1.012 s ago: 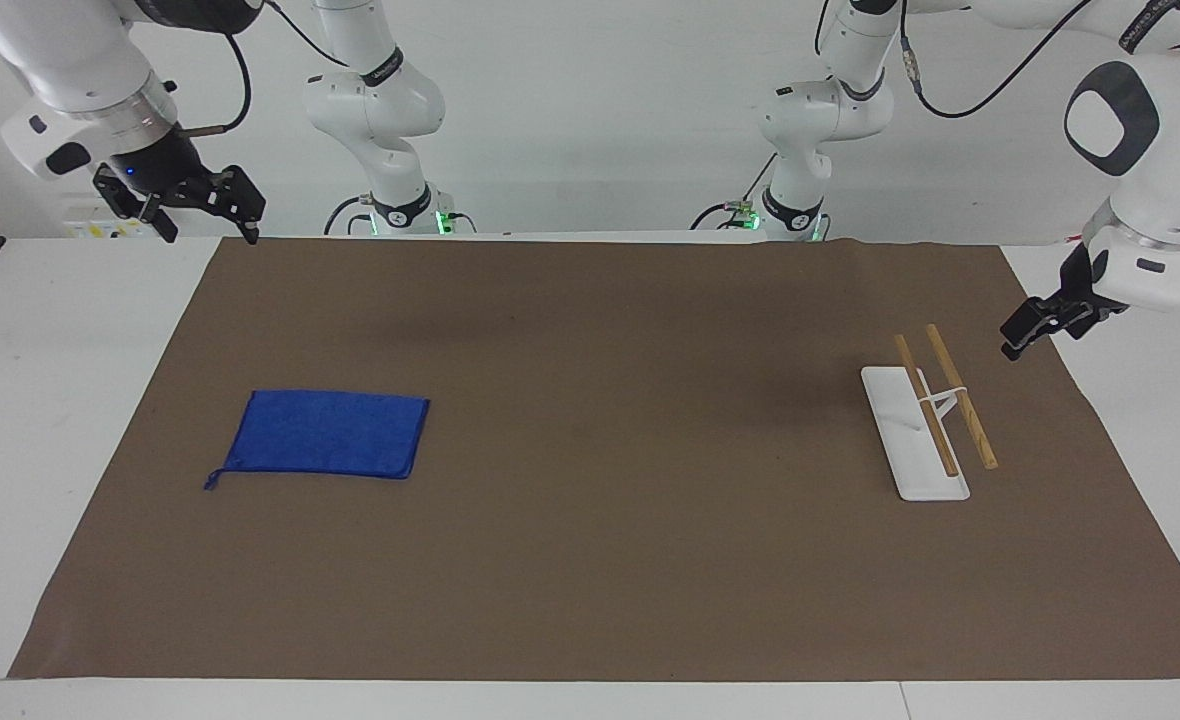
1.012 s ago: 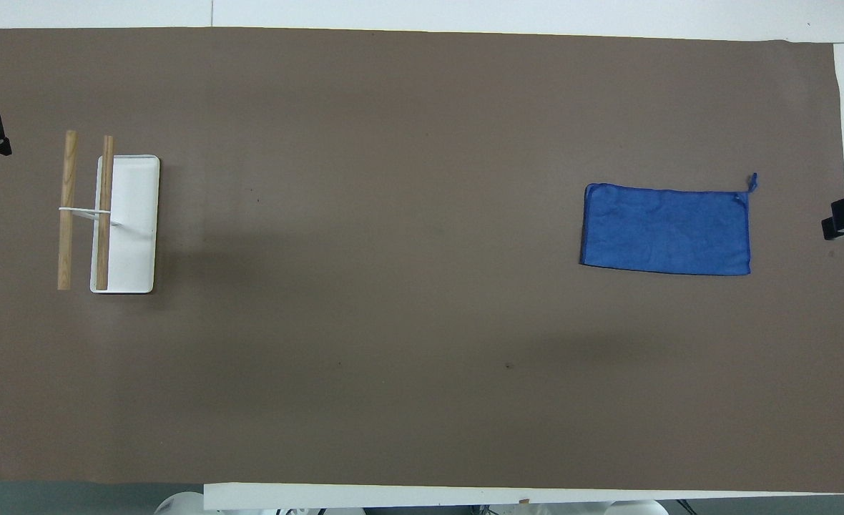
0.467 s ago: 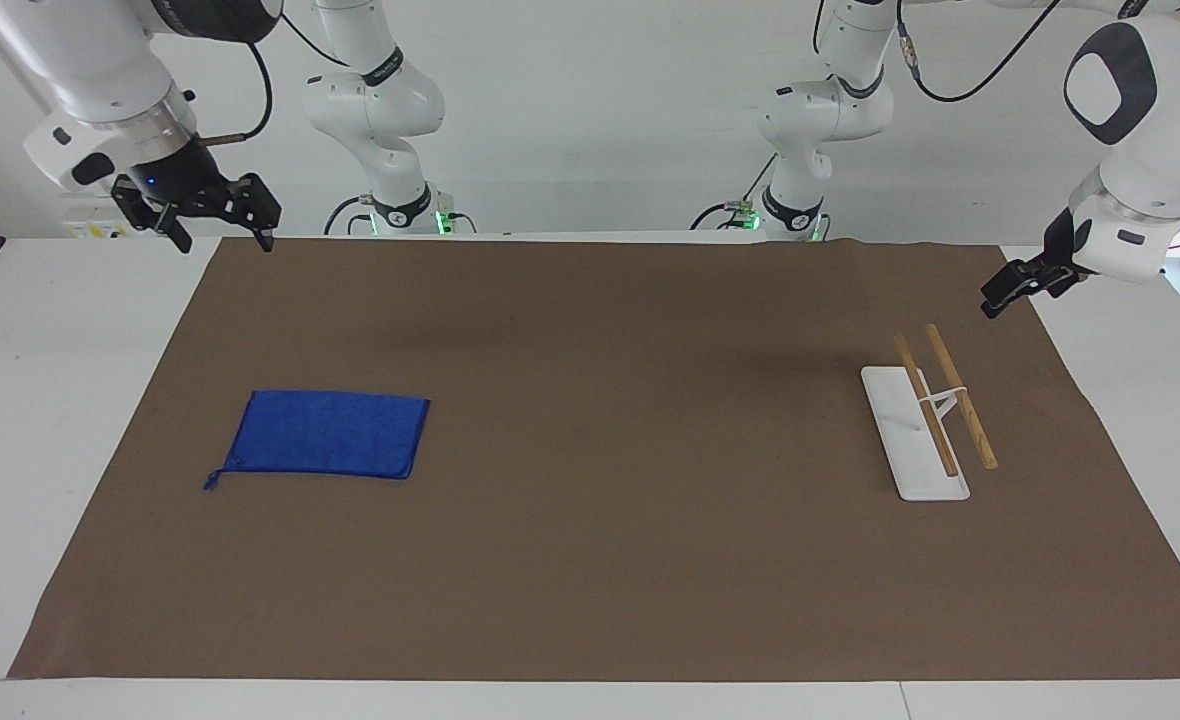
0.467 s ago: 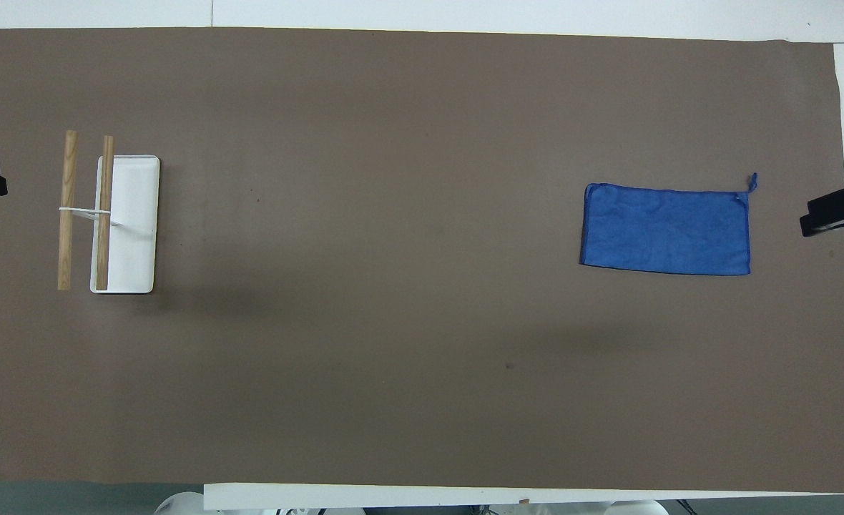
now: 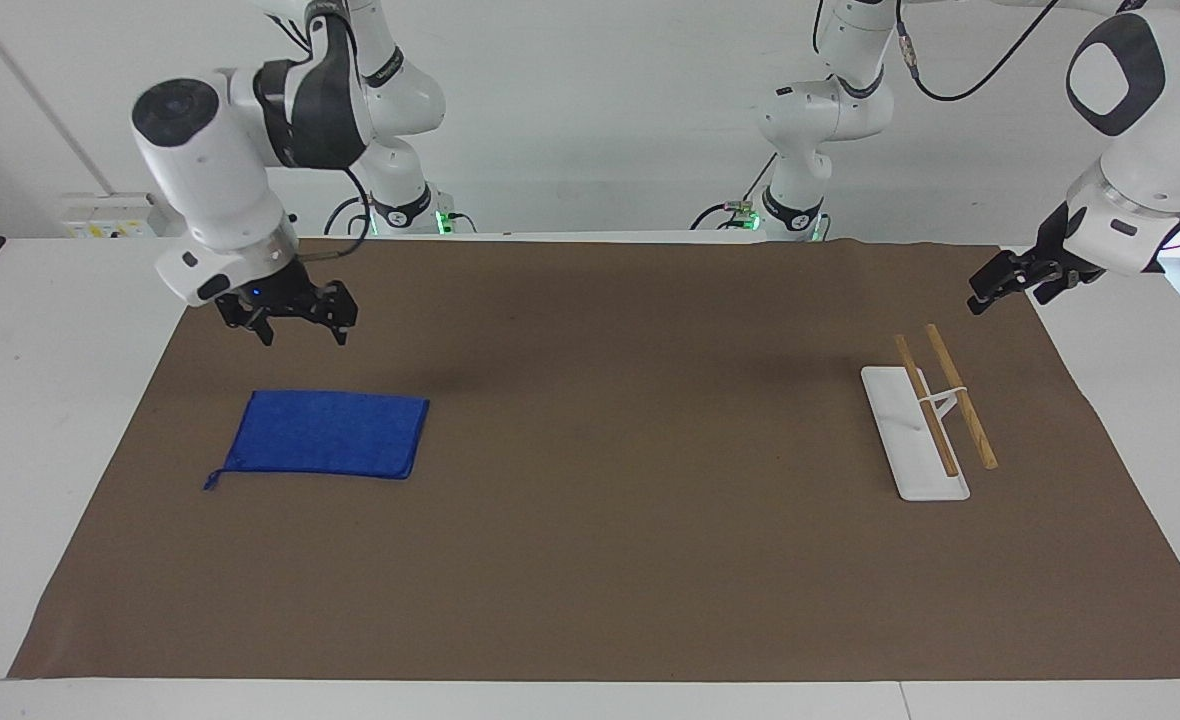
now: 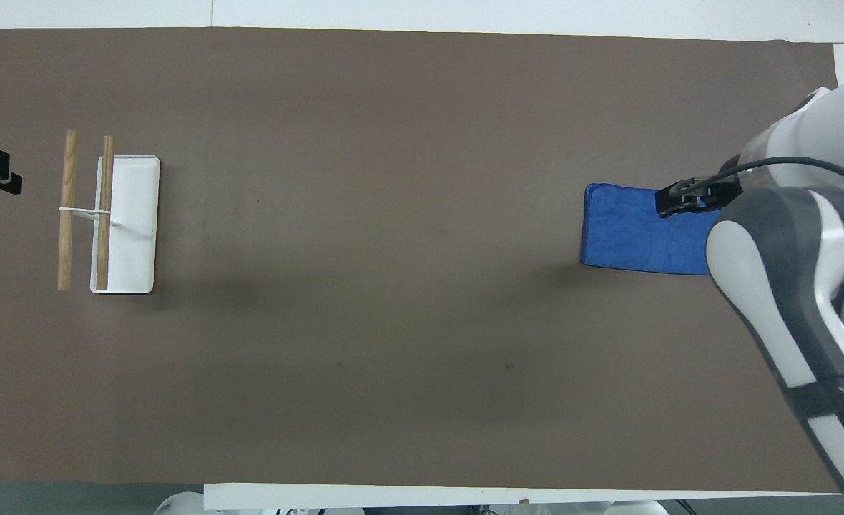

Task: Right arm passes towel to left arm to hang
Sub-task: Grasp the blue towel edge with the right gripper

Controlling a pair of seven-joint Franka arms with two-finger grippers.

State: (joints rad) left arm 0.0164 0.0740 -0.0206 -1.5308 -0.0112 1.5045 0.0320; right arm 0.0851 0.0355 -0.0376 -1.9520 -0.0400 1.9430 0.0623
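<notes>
The towel [image 5: 325, 434] lies flat on the brown mat [image 5: 590, 560] at the right arm's end of the desk [image 5: 60, 420]. The right pincer [image 5: 293, 327] hangs above it, fingers spread, empty. The left pincer [image 5: 1012, 280] hangs near the wooden-bar rack [image 5: 930, 420]; it is fully open.

The right arm [image 5: 250, 140] bends down from its base, wrist pointing downward, its wide forked right gripper [image 5: 295, 325] raised in the air with fingers spread apart and a small blue light lit on the wrist. The left arm [image 5: 1130, 130] waits, its slim left gripper [image 5: 985, 290] raised, angled down
</notes>
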